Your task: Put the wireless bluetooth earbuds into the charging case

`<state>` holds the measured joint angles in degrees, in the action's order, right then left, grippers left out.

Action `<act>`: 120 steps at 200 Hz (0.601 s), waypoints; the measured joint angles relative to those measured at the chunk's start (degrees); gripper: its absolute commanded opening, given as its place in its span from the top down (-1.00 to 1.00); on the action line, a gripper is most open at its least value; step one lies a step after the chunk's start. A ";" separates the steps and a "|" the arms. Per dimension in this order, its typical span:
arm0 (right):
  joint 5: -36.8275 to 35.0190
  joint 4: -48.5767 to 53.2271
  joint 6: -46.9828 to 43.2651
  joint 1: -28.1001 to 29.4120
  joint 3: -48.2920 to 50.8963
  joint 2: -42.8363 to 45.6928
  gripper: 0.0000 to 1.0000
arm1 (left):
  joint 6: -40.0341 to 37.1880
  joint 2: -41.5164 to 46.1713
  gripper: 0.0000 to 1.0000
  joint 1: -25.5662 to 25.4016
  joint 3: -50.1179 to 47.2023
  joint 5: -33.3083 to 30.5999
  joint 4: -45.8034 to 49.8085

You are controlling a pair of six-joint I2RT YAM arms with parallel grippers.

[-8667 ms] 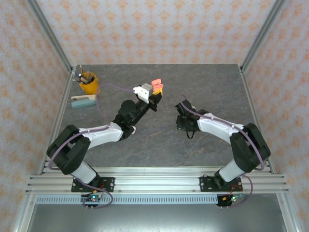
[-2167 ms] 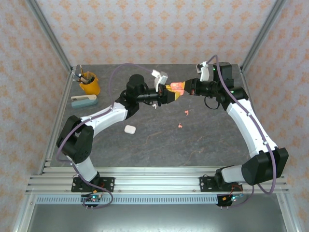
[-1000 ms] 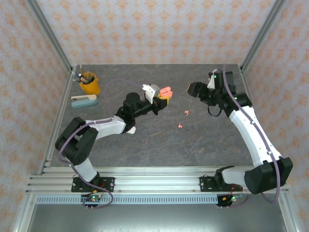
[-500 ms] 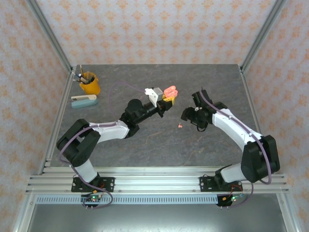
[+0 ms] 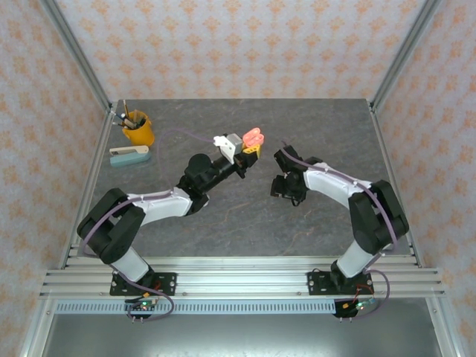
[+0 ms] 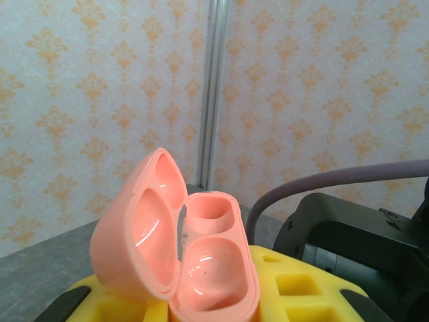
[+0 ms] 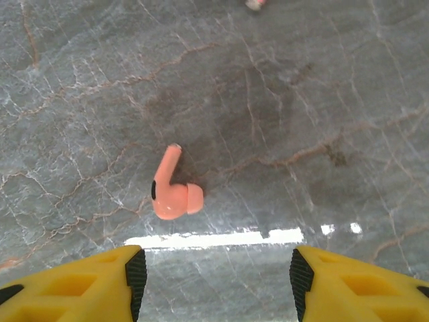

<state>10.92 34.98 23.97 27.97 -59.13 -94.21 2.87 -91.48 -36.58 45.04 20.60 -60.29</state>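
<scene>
Furthest left, a yellow pen cup [image 5: 137,128] stands near the back corner of the grey worktop [image 5: 245,216]. Toward the middle, the left gripper [image 5: 249,147] is clamped on the salmon charging case [image 6: 194,268], which sits between its yellow fingers [image 6: 295,288] with the lid hinged open. To the right, the right gripper [image 7: 214,282] hangs low over the worktop, jaws spread and gripping nothing. One salmon earbud [image 7: 172,191] lies on the stone just ahead of its fingertips, between them.
</scene>
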 measured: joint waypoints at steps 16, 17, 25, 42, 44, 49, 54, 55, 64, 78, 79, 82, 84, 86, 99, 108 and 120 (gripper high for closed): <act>0.26 -1.03 -1.44 0.00 -1.66 -1.92 -0.22 | -0.20 1.11 1.00 0.48 -0.39 -0.17 0.74; 0.31 -1.09 -1.51 0.00 -1.75 -2.01 -0.22 | -0.22 1.20 1.00 0.52 -0.42 -0.17 0.74; 0.61 -1.64 -1.79 0.00 -2.62 -3.13 -0.22 | -0.39 1.70 1.00 0.63 -0.50 -0.20 0.90; 1.16 -3.06 -2.16 0.00 -4.24 -5.57 -0.22 | -0.48 2.58 1.00 0.74 -0.59 -0.33 1.36; 1.31 -3.23 -2.19 0.00 -4.42 -5.86 -0.22 | -0.50 2.71 1.00 0.74 -0.59 -0.33 1.44; 1.49 -3.63 -2.19 0.00 -4.68 -6.51 -0.22 | -0.66 2.97 1.00 0.74 -0.63 -0.33 1.68; 1.68 -4.09 -2.19 0.00 -4.81 -7.08 -0.22 | -0.83 3.26 1.00 0.74 -0.68 -0.35 1.97; 1.73 -4.09 -2.19 0.00 -4.81 -7.17 -0.22 | -0.87 3.28 1.00 0.74 -0.68 -0.33 2.01; 2.21 -4.48 -2.16 0.00 -4.85 -7.91 -0.22 | -1.07 3.78 1.00 0.74 -0.92 -0.35 2.32; 3.08 -4.81 -2.14 0.00 -4.85 -8.83 -0.21 | -1.44 4.66 1.00 0.74 -1.44 -0.39 2.93; 3.06 -4.81 -2.16 0.00 -4.85 -8.87 -0.20 | -1.44 4.70 1.00 0.74 -1.49 -0.39 2.97; 3.37 -4.87 -2.16 0.00 -4.85 -8.98 -0.20 | -1.46 4.79 1.00 0.74 -1.53 -0.42 3.06; 3.58 -4.94 -2.12 0.00 -4.85 -9.07 -0.19 | -1.46 4.87 1.00 0.74 -1.57 -0.46 3.08; 3.69 -5.01 -2.16 0.00 -4.85 -9.16 -0.19 | -1.49 4.94 1.00 0.74 -1.62 -0.48 3.10; 4.31 -5.11 -1.97 -0.04 -4.85 -9.22 -0.17 | -1.49 5.16 1.00 0.87 -1.66 -0.52 3.45; 4.76 -5.42 -1.90 -0.04 -4.83 -9.22 -0.17 | -1.51 5.20 1.00 0.98 -1.70 -0.55 3.58; 5.90 -5.95 -1.53 -0.02 -4.72 -9.14 -0.16 | -1.49 5.20 1.00 1.09 -1.70 -0.55 3.80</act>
<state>16.82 29.04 22.44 27.94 -63.86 -103.35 1.39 -86.28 -35.48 43.33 20.05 -56.49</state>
